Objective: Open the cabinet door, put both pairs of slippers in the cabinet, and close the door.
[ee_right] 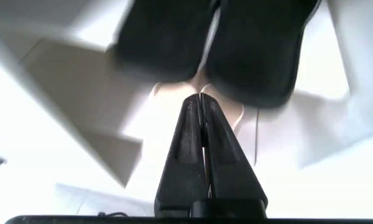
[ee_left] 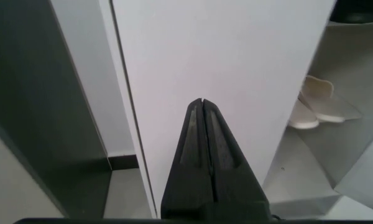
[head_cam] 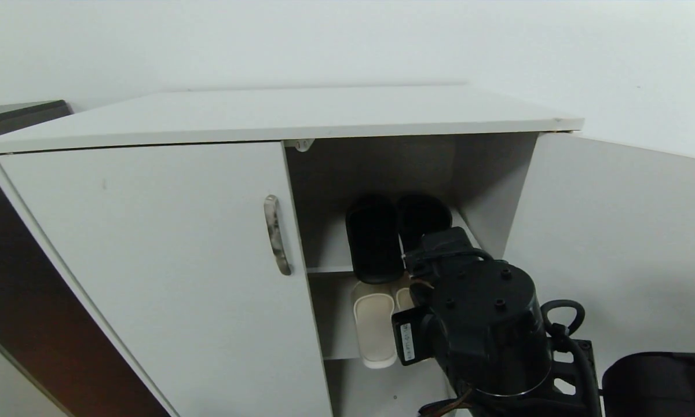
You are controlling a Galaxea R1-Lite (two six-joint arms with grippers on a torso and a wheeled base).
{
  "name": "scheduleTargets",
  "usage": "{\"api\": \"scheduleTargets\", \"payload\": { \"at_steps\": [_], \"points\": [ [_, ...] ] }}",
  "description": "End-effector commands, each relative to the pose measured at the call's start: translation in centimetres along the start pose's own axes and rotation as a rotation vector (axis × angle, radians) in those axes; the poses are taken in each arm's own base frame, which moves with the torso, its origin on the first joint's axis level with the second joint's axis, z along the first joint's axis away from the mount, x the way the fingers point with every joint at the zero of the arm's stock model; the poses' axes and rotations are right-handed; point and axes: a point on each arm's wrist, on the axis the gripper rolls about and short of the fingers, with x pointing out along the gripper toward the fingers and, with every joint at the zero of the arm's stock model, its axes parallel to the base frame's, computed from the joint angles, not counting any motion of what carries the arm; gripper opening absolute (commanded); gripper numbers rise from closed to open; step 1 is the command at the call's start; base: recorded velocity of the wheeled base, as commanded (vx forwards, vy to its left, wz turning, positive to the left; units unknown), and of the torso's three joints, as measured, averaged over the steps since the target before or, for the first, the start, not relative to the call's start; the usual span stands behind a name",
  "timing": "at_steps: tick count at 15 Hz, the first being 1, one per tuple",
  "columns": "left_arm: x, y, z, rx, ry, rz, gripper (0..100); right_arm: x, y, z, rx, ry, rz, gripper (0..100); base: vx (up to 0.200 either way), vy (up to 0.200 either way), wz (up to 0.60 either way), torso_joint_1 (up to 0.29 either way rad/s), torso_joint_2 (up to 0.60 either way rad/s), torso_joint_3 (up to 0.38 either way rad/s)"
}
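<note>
Here the pale cabinet [head_cam: 266,116] stands against a plain white wall [head_cam: 347,40]. Its left door [head_cam: 150,260] is shut, with a metal handle [head_cam: 277,234] near its inner edge, and its right door [head_cam: 614,231] stands wide, leaving the right half open. Inside, the black slippers [head_cam: 373,237] lie side by side on the upper shelf [head_cam: 324,269], heels jutting past its front edge, and the white slippers [head_cam: 373,327] lie on the lower shelf [head_cam: 337,357]. The right claw [ee_right: 202,102] is clenched on nothing before the open shelves, while the left claw [ee_left: 202,106], also clenched and empty, faces the shut door.

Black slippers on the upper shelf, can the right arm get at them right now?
Probably yes: the right door stands open and the right gripper, shut, sits just before the black slippers with nothing between.
</note>
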Motion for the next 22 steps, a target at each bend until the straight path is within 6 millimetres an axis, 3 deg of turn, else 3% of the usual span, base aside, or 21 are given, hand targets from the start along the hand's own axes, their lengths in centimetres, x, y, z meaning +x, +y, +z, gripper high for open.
{"api": "scheduleTargets", "payload": {
  "at_steps": [1, 17, 22],
  "points": [
    [0.0, 0.0, 0.0, 0.000, -0.001, 0.001, 0, 0.2, 0.0, -0.3, -0.006, 0.007, -0.004, 0, -0.200, 0.000, 0.00, -0.002, 0.01, 0.002],
    [0.0, 0.0, 0.0, -0.006, 0.000, 0.001, 0, 0.2, -0.6, -1.7, -0.041, 0.021, 0.022, 0, -0.200, 0.000, 0.00, 0.003, 0.00, 0.003],
    [0.0, 0.0, 0.0, -0.006, 0.000, 0.001, 0, 0.2, -0.6, -1.8, -0.046, 0.025, 0.022, 0, 0.000, 0.000, 0.00, 0.000, 0.00, 0.000]
  ]
}}
